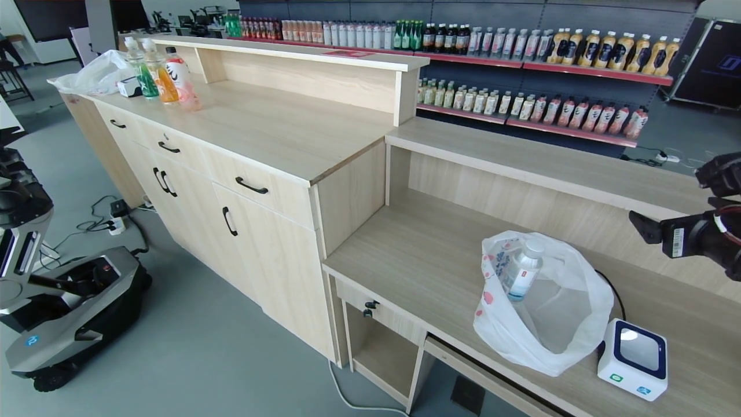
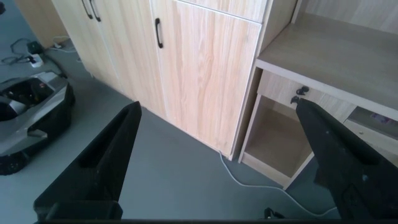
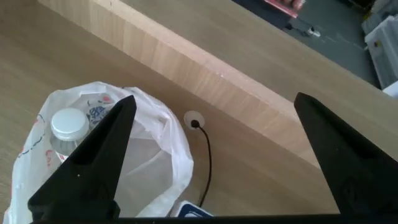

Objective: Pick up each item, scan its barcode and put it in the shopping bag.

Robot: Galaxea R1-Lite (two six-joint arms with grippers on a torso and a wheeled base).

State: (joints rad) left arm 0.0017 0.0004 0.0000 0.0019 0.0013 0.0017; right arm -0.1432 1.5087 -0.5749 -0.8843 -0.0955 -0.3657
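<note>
Head view, far left: three plastic drink bottles (image 1: 163,78), green, orange and pink, standing upright and close together on the raised pale-wood surface (image 1: 260,124), beside a crumpled white plastic bag (image 1: 95,74). Judged to be the items not yet scanned, well apart from everything on the right.

Left wrist view: left end effector (image 2: 217,107) spread wide with nothing between the fingers, hanging over grey floor (image 2: 186,180) in front of light wooden cabinet doors (image 2: 199,68).

Further right, on the lower pale-wood surface (image 1: 417,249): white thin-plastic shopping bag (image 1: 556,324), mouth open upward, one clear white-capped bottle (image 1: 521,269) already leaning inside. Just beside the bag: small white cube scanner (image 1: 634,359), dark-framed window tilted up.

Far right: right end effector (image 3: 214,102) likewise released and empty, above the bag and the back edge of the lower surface.

Likely step: fetching the next bottle.
- Best to take the outermost bottle of the cluster first, gripping mid-body and square-on so as not to topple its neighbours.
- Then turn the barcode toward the scanner window before going to the bag.
- Aim for the open mouth, clear of the bottle inside, and release low to keep the thin plastic from collapsing.
</note>
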